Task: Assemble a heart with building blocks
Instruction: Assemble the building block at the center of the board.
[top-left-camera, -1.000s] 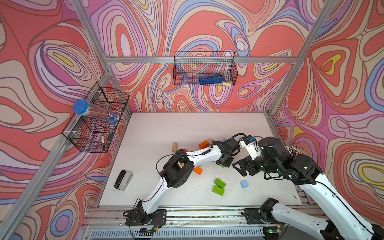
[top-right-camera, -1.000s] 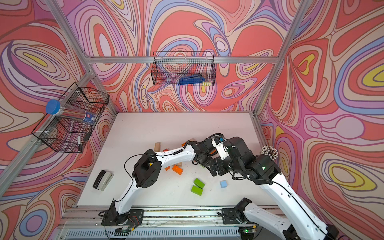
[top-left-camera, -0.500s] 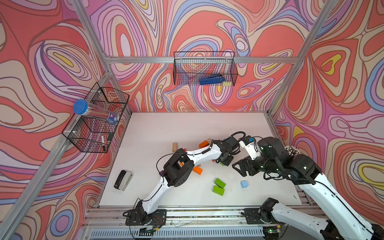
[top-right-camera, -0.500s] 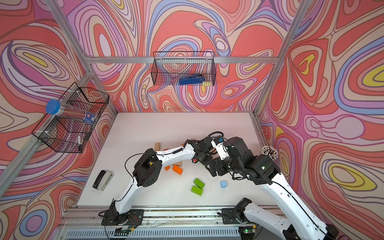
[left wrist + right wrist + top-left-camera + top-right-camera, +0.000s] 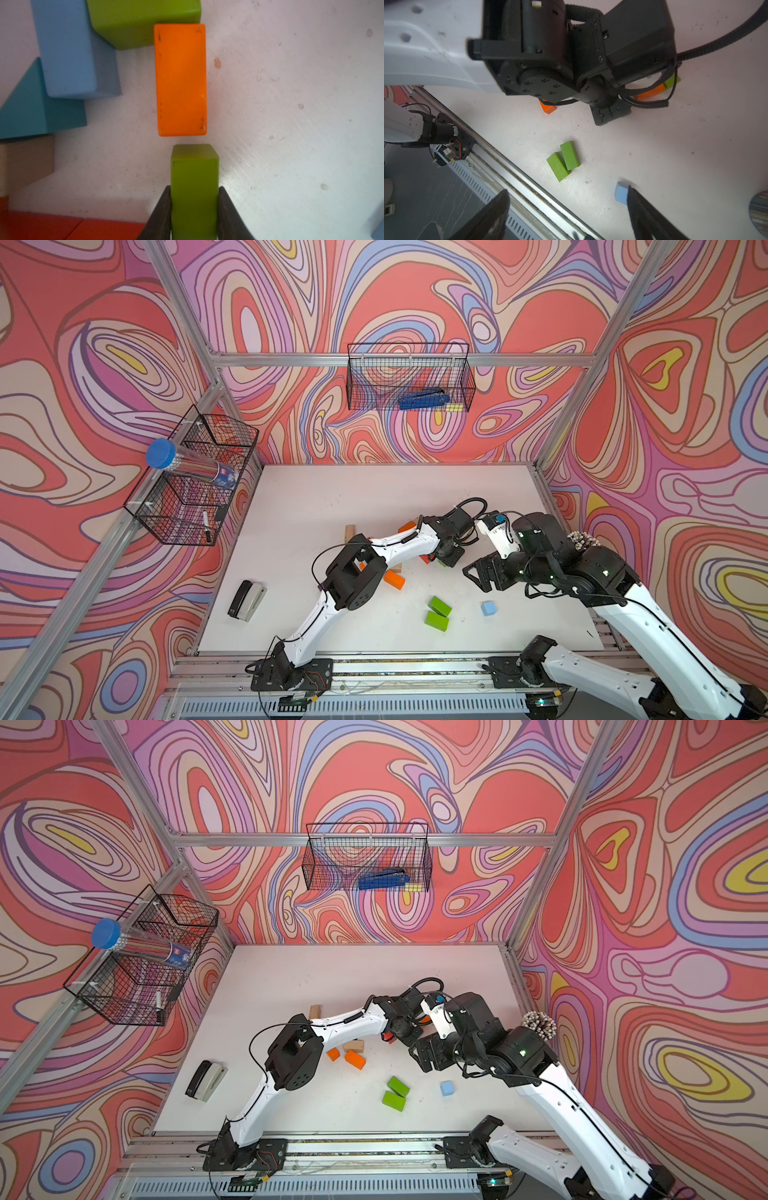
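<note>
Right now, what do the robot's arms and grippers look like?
The left arm and right arm have smooth white links joined by chunky black joints, with black cables running outside. The left gripper and right gripper have dark, tapering fingers. No markings are legible.

walls [image 5: 415,290]: swirling red-pink-blue | tabletop [image 5: 353,497]: white | frame [image 5: 374,359]: aluminium | wire baskets [image 5: 361,377]: two

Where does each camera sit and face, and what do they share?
Top views: high above the front rail, looking down at the table; left arm and right arm show.
Left wrist: looks down along the left tool, shut on a green block; orange block ahead.
Right wrist: looks down past the open right tool at the table's front; left arm's wrist shows.
Shared: top views and right wrist show the green pair and light blue cube.
</note>
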Available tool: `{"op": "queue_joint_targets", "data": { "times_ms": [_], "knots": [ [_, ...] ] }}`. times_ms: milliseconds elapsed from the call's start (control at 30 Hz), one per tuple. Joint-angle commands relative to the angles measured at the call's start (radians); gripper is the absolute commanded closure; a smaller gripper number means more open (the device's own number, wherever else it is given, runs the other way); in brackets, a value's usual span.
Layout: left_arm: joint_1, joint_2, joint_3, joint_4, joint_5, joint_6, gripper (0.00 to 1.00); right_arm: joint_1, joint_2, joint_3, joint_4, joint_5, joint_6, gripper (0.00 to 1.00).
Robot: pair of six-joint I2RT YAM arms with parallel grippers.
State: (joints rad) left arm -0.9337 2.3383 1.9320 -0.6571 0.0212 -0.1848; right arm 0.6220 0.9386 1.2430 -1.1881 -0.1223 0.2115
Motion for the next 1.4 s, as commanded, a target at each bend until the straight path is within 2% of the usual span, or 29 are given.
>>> {"op": "queue_joint_targets", "data": {
  "times_ms": [0,467,567,733,867,1067,1233,1367],
  "knots": [
    [0.015,0.053,0.005,-0.022,-0.007,0.025,0.78,-0.004,0.005,-0.010,0.017,-0.007,0.002,0.11],
    [0.021,0.088,0.053,-0.036,0.002,0.019,0.75,-0.004,0.010,-0.010,0.019,-0.011,0.008,0.11],
    [0.022,0.088,0.051,-0.036,0.002,0.018,0.71,-0.004,0.010,-0.009,0.019,-0.011,0.009,0.11],
    [0.026,0.082,0.047,-0.036,0.008,0.013,0.58,-0.004,0.011,-0.011,0.025,-0.016,0.017,0.11],
    [0.026,0.053,0.035,-0.027,0.025,0.009,0.43,-0.004,0.002,-0.026,0.047,-0.019,0.047,0.11],
    [0.043,-0.054,-0.013,0.023,0.076,-0.032,0.18,-0.004,-0.025,-0.116,0.183,0.030,0.205,0.11],
    [0.087,-0.175,-0.064,0.048,0.132,-0.069,0.02,-0.004,-0.046,-0.183,0.209,0.163,0.347,0.12],
    [0.168,-0.275,-0.136,0.071,0.220,-0.097,0.00,-0.004,-0.037,-0.214,0.161,0.304,0.461,0.15]
  ]
}}
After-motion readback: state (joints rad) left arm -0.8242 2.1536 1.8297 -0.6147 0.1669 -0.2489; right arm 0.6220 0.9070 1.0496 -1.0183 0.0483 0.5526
